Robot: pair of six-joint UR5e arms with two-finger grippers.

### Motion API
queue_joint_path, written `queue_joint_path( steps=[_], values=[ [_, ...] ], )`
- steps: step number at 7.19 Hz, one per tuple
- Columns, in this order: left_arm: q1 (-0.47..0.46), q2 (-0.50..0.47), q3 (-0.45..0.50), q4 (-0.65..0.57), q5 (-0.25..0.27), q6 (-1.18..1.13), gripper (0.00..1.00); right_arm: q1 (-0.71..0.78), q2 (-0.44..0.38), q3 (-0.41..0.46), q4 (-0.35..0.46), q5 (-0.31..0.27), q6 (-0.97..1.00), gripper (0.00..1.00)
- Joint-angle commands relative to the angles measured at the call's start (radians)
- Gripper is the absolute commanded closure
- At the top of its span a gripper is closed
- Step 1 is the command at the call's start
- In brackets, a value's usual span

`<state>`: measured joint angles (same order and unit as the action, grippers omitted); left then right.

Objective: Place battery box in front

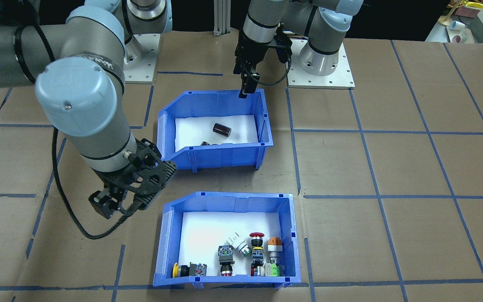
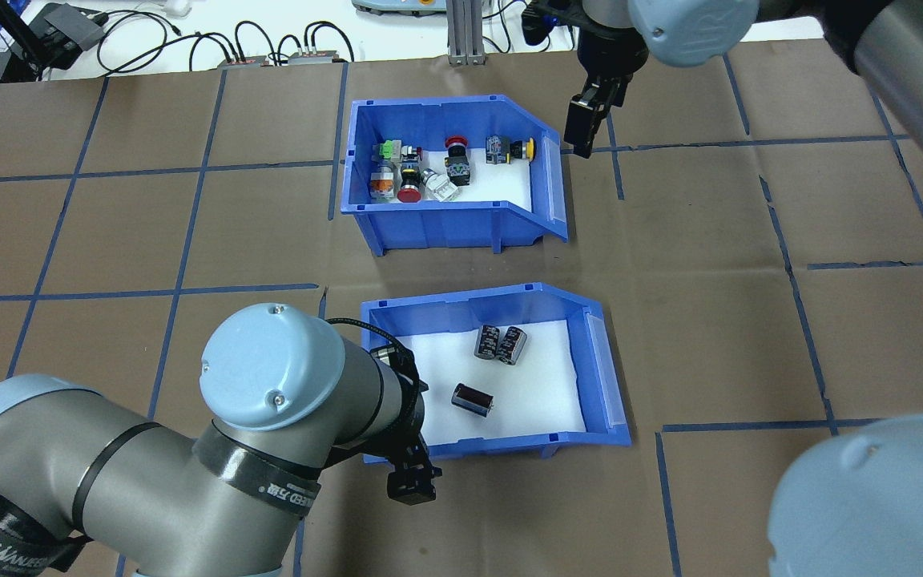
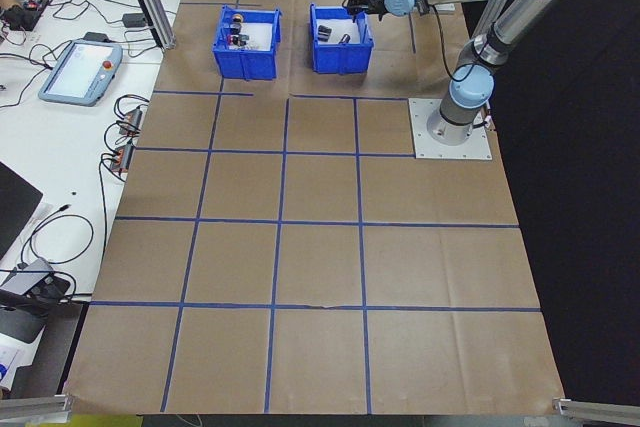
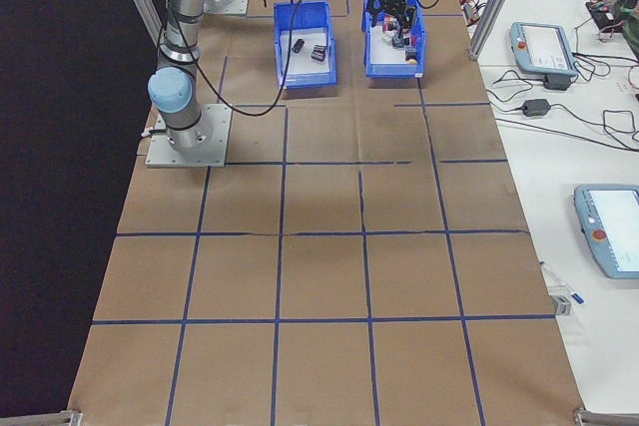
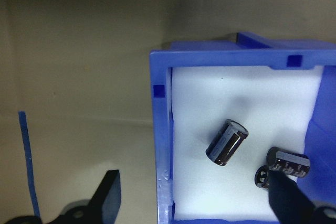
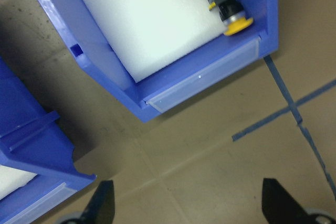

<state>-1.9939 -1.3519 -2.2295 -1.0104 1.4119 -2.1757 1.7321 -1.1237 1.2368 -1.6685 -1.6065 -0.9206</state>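
The left end effector point(image 5: 191, 198) is hanging wrist-down with its fingers spread apart, nothing between them. The right end effector point(image 6: 186, 200) is pointing down from a far-reaching arm, its fingers also spread wide and gripping nothing.

battery box point(image 1: 220, 153) wall hides two cells point(image 1: 206, 144)

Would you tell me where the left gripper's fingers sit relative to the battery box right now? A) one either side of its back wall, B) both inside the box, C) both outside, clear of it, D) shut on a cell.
A: in the left wrist view the left gripper is open, one finger outside the battery box wall and the other above the white liner near the cells.
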Motion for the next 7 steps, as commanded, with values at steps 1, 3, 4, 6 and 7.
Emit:
queue_joint_path(
  steps=[1,3,4,6,7],
  values=[
    [-0.023,-0.076,-0.012,0.074,0.007,-0.025,0.01,0.091,0.048,-0.033,-0.013,0.003,-0.154,0.0],
    [-0.089,-0.145,-0.018,0.15,0.044,-0.042,0.01,0.144,0.073,-0.036,-0.016,0.034,-0.22,0.0],
    [-0.112,-0.182,-0.019,0.153,0.045,-0.044,0.01,0.176,0.091,-0.043,-0.063,0.057,-0.259,0.0],
    [-0.121,-0.219,-0.018,0.156,0.105,-0.048,0.19,0.233,0.132,-0.046,-0.134,0.056,-0.261,0.0],
    [-0.121,-0.229,-0.018,0.165,0.104,-0.058,0.43,0.237,0.152,-0.046,-0.158,0.057,-0.258,0.0]
  ],
)
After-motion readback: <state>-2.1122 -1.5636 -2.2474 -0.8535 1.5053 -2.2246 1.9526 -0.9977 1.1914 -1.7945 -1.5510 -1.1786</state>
